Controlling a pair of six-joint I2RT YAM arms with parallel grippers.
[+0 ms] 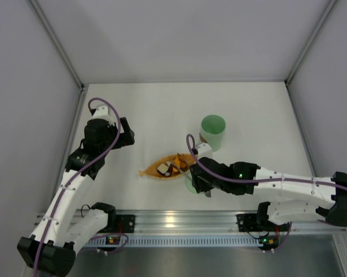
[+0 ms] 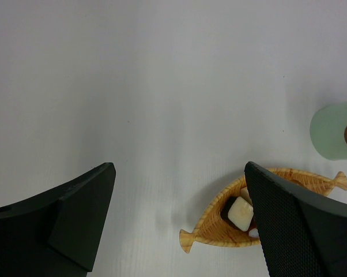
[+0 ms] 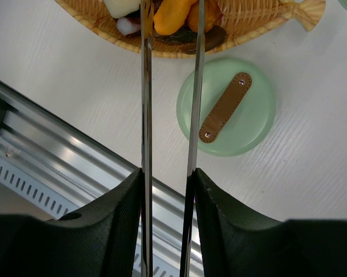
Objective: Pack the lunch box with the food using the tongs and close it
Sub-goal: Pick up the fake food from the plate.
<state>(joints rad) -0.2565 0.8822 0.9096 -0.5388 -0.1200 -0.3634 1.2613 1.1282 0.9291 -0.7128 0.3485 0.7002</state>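
Note:
My right gripper [image 3: 168, 173] is shut on the tongs [image 3: 144, 104], one thin arm against each finger. The arms run out over the orange leaf-shaped dish [image 3: 242, 26]. A bright orange piece of food [image 3: 170, 14] lies between them at the top edge of the right wrist view, where the tong tips are cut off. The flat green lid [image 3: 242, 115] with its brown handle lies on the table just right of the tongs. The lunch box [image 1: 212, 131] stands upright and uncovered behind the dish [image 1: 156, 171]. My left gripper [image 2: 179, 170] is open and holds nothing, hovering left of the dish [image 2: 219, 222], in which a white piece [image 2: 241, 212] shows.
The aluminium rail [image 3: 58, 156] at the table's near edge runs just below the right gripper [image 1: 201, 182]. Grey walls enclose the white table on three sides. The left gripper [image 1: 127, 134] hangs over bare table left of the dish.

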